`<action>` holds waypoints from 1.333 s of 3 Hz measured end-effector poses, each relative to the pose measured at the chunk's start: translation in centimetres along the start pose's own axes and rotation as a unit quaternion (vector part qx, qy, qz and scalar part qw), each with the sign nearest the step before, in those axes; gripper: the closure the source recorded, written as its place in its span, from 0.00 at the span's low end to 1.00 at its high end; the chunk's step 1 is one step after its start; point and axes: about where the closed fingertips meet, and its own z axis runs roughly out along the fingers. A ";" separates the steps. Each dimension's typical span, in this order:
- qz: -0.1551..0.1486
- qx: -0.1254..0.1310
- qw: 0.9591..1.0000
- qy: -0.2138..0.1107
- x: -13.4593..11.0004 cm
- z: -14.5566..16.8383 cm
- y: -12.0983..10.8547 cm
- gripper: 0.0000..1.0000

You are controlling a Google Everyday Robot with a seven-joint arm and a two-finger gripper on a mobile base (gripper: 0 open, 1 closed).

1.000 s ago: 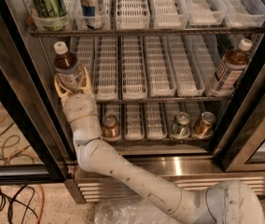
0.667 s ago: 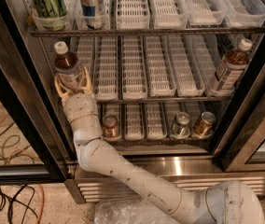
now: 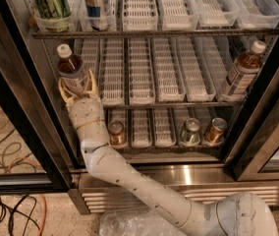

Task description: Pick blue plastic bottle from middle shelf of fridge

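Observation:
The blue plastic bottle point(image 3: 71, 69), with brown drink, a white cap and a pale label, stands at the far left of the middle shelf point(image 3: 169, 103) of the fridge point(image 3: 179, 173). My gripper point(image 3: 79, 86) reaches up from below. Its fingers point(image 3: 94, 84) sit on either side of the bottle's lower body and close against it. The bottle is upright, with its base at the shelf's front edge. The white arm runs down to the lower right.
A similar bottle point(image 3: 241, 72) stands at the right end of the middle shelf. Gold cans point(image 3: 116, 133) and a silver can point(image 3: 190, 132) sit on the bottom shelf. A green-labelled bottle point(image 3: 51, 1) stands on the top shelf. The black door frame point(image 3: 21, 107) is at left, and cables point(image 3: 2, 146) lie on the floor.

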 end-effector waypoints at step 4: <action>-0.008 -0.007 1.000 -0.027 -1.1 0.3 -0.1 1.00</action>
